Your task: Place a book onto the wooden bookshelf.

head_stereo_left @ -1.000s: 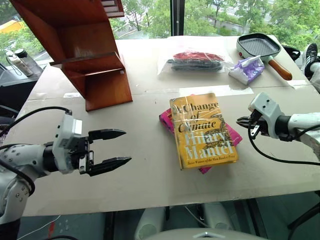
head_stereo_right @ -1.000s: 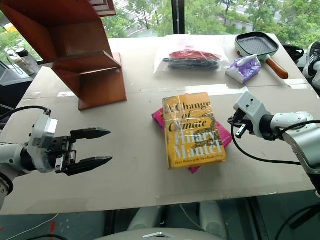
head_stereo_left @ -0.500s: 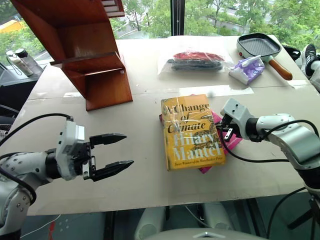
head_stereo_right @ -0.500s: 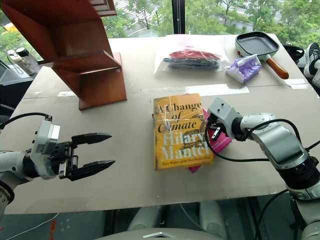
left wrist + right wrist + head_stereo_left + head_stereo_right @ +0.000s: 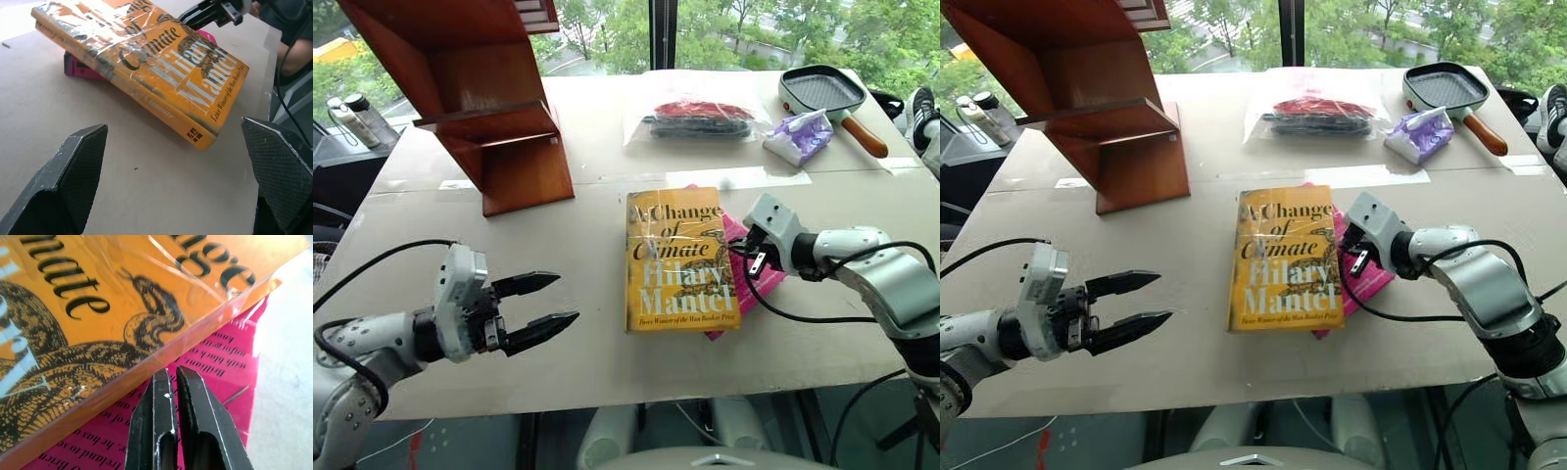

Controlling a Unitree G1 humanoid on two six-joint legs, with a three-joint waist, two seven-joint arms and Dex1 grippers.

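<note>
On the table, the book was found lying flat atop a pink book. Its glossy wrap was judged slippery, its boards stiff; an edge grasp was advised. The left gripper was spread, the right gripper pinched empty against its edge.

Two books lie at the centre of the frame: one yellow book stacked on one pink book. One wooden bookshelf stands at the upper left. Along the top sit one clear bag of dark items, one purple packet and one grill pan. Two bottles show at the far left edge. One desk carries it all.
</note>
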